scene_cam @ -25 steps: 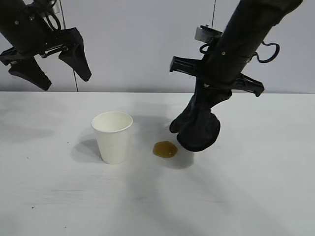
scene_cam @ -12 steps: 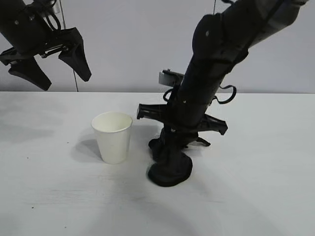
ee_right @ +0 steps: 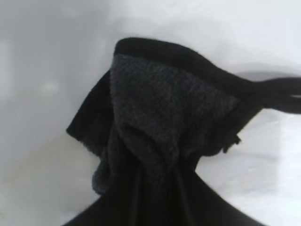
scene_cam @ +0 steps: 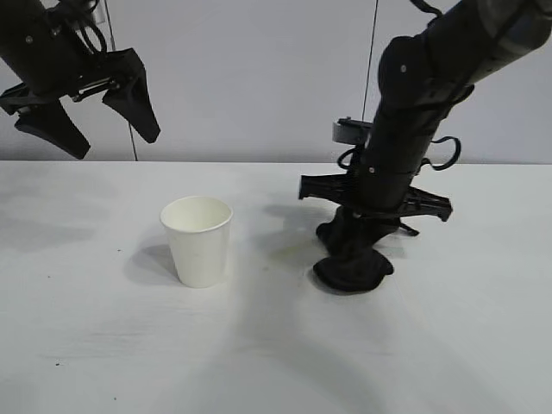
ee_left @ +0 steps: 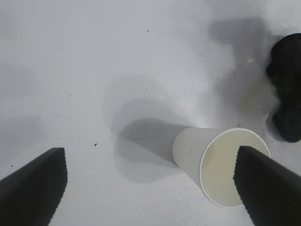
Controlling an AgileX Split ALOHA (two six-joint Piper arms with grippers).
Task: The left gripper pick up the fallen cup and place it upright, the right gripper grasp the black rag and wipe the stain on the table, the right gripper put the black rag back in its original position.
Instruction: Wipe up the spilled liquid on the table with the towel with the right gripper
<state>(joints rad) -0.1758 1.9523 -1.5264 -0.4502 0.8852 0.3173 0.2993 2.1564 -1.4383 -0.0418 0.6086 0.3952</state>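
Two end effectors in view, ext. cam. Far left, high above table (scene_cam: 95, 345): left end effector (scene_cam: 97, 131), fingers spread wide apart, nothing held, well clear of everything. From left wrist cam (ee_left: 146, 188), both fingertips at frame edges w/ cup between and far below.

Left of centre: cup (scene_cam: 198, 240) upright on table, mouth up, white, apart from the rag. Also seen from left wrist cam (ee_left: 217, 165), looks empty.

Right of centre: right end effector (scene_cam: 358, 226) pointing straight down, closed on top of black rag (scene_cam: 352, 263); rag bunched, lower part pressed flat onto table, to the right of cup w/ table between. Right wrist cam: rag (ee_right: 164, 136) hanging in folds from the grip, thin strand trailing off to one side, white table behind. Fingertips themselves buried in cloth.

Stain still faintly visible on table, just left of rag.
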